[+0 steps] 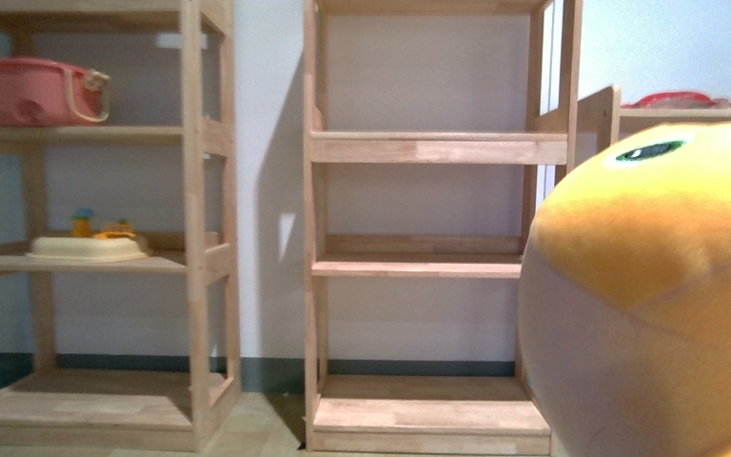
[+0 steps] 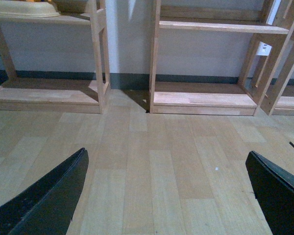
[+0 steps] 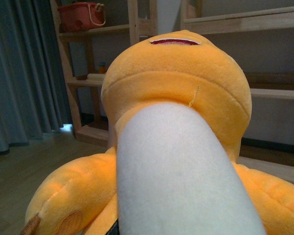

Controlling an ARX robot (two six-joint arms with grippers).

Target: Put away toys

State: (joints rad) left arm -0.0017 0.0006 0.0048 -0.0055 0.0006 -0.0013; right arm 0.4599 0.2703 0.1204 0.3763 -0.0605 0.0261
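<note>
The orange-yellow plush animal [image 1: 657, 286] fills the right of the front view, very close to the camera, its dark eye near the top. In the right wrist view the plush animal [image 3: 176, 93] covers most of the picture, cream underside toward the camera and orange limbs on both sides. My right gripper is shut on it, its fingers hidden behind the plush. My left gripper [image 2: 166, 181] is open and empty, its black fingertips [image 2: 63, 191] wide apart above bare wooden floor.
Three wooden shelf units stand against the wall: the left unit [image 1: 195, 238] holds a pink basket [image 1: 29, 90] and a cream tray with small toys [image 1: 86, 248]; the middle unit [image 1: 419, 267] has bare shelves. A dark curtain [image 3: 19, 73] hangs beside the shelves.
</note>
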